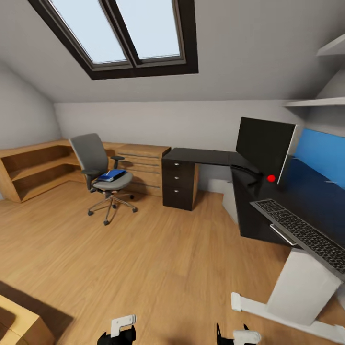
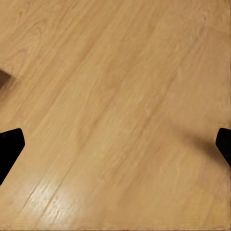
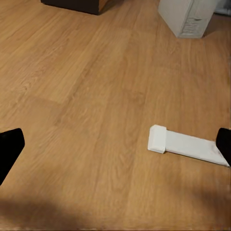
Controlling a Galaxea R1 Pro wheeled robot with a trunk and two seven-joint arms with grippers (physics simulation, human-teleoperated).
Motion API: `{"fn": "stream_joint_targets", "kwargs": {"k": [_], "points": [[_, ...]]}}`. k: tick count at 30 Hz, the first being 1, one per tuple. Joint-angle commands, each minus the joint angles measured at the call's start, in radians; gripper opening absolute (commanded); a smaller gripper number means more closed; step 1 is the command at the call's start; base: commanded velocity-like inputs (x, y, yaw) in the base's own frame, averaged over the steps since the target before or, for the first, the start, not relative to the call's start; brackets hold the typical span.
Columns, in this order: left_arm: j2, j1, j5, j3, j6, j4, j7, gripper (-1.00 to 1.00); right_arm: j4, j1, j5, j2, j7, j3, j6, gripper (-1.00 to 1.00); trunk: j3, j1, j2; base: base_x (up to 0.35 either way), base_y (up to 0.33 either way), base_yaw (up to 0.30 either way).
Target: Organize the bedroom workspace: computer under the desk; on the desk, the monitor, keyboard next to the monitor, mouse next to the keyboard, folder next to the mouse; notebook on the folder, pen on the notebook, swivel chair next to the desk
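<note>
The grey swivel chair point(image 1: 96, 163) stands at the far left, apart from the black desk point(image 1: 201, 156). On its seat lies the blue folder point(image 1: 112, 174); a darker patch on the folder is too small to identify. The monitor point(image 1: 264, 145) stands on the desk at the right, and the keyboard point(image 1: 306, 235) lies along the desk's near edge. Under the desk sits the pale computer point(image 3: 188, 17). The mouse and pen are out of view. My left gripper point(image 1: 118, 334) point(image 2: 115, 149) and right gripper point(image 1: 235, 335) point(image 3: 115, 149) hang open and empty over the wood floor.
The desk's white leg point(image 1: 302, 287) and its long white foot point(image 3: 187, 144) lie close ahead of my right gripper. The black drawer block point(image 1: 179, 184) stands under the far end of the black desktop. Light-wood shelves point(image 1: 33, 170) line the far left wall. A cardboard box point(image 1: 19, 323) sits at my near left.
</note>
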Motion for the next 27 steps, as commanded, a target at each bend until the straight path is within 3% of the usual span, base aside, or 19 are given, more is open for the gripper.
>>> {"fn": "stream_joint_targets", "kwargs": {"k": [1,14,27], "points": [[0.001,-0.001,0.011,-0.008,-0.005,0.0,0.007,1.0,0.001,-0.001,0.011,0.0,-0.007,-0.004,-0.001,1.0,-0.001,-0.001,-0.001,-0.3,-0.164,-0.29],[-0.001,-0.001,0.01,-0.008,-0.005,0.005,0.007,1.0,0.001,-0.001,0.011,-0.001,-0.007,-0.004,-0.001,1.0,-0.001,-0.001,-0.001,-0.253,-0.231,-0.289],[-0.001,-0.001,0.011,-0.007,-0.005,0.027,0.006,1.0,0.001,-0.001,0.011,-0.001,-0.007,-0.004,-0.001,1.0,-0.001,-0.001,-0.001,-0.036,-0.333,-0.289]]}}
